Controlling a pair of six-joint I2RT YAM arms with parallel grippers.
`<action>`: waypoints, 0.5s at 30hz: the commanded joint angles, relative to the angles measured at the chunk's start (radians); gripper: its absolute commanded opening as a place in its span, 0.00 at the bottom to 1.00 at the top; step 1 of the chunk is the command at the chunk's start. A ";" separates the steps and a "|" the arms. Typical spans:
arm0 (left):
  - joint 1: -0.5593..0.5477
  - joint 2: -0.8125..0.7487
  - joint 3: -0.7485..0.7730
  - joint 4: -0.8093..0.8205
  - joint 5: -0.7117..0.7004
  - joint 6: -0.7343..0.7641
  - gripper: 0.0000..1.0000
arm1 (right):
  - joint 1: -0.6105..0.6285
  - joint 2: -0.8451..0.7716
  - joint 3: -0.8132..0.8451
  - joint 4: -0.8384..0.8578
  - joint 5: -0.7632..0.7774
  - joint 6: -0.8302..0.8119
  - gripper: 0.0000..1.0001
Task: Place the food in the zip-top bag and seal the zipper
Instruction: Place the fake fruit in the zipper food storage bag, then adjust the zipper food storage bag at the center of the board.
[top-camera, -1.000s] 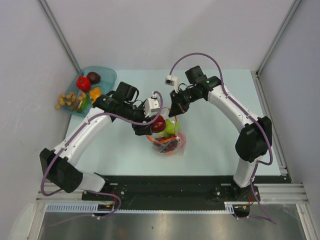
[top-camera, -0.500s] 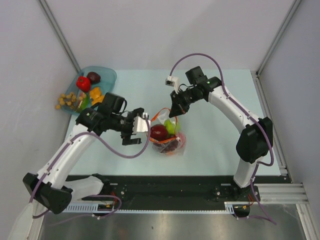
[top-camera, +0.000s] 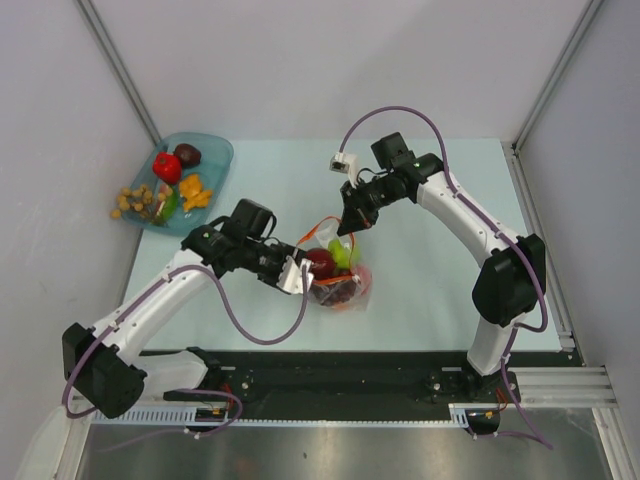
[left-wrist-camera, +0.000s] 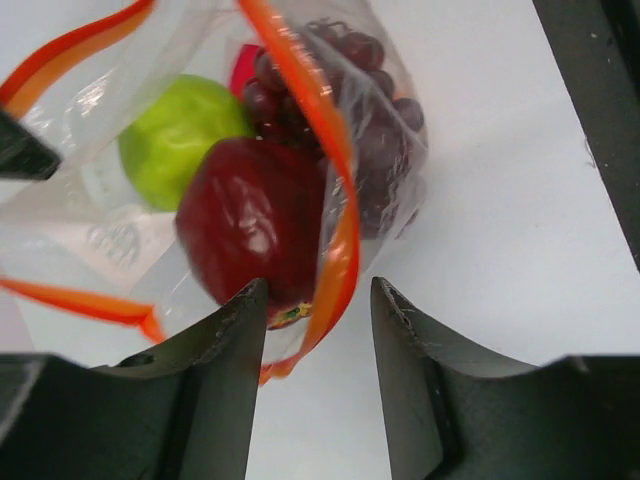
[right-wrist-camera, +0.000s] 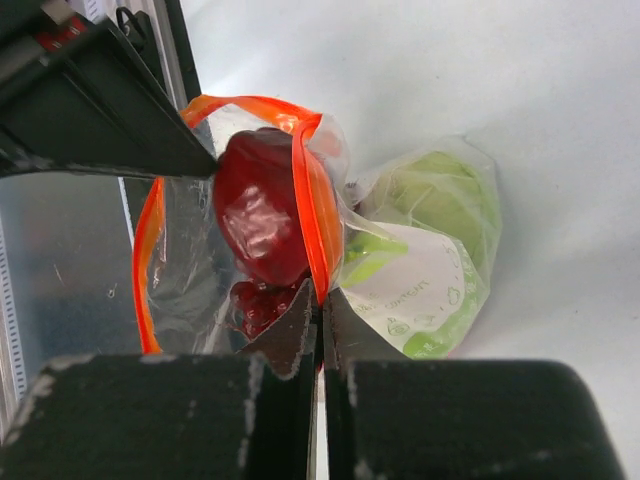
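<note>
The zip-top bag (top-camera: 352, 285) lies mid-table, its mouth held up and open. Inside are a red apple (top-camera: 320, 263), a green apple (top-camera: 343, 254) and a dark grape bunch (top-camera: 340, 292). My right gripper (top-camera: 347, 226) is shut on the far side of the red-orange zipper (right-wrist-camera: 312, 215), its jaws pinching the strip (right-wrist-camera: 318, 297). My left gripper (top-camera: 296, 276) is open at the bag's near-left edge. In the left wrist view the near zipper strip (left-wrist-camera: 340, 200) runs down between the left gripper's open jaws (left-wrist-camera: 318, 290), with the red apple (left-wrist-camera: 250, 225) just beyond them.
A teal-blue tray (top-camera: 218, 150) sits at the far left with a red fruit (top-camera: 167, 166), a dark fruit (top-camera: 187, 154), orange pieces (top-camera: 191, 189) and a yellowish bunch (top-camera: 135, 201). Grey walls enclose the table. A black rail (top-camera: 340, 370) runs along the near edge.
The left gripper let the red apple go into the bag, drew back left, then returned open to the bag's near-left edge. The right gripper stayed shut on the zipper.
</note>
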 joint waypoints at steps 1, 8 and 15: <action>-0.038 -0.023 -0.055 0.075 -0.021 0.139 0.47 | -0.002 -0.045 0.006 -0.004 -0.039 -0.037 0.00; -0.055 0.049 0.081 0.101 -0.032 -0.050 0.03 | 0.016 -0.025 0.049 -0.027 -0.054 -0.109 0.00; -0.068 0.064 0.250 0.009 0.039 -0.239 0.00 | 0.039 0.011 0.163 -0.033 -0.053 -0.137 0.00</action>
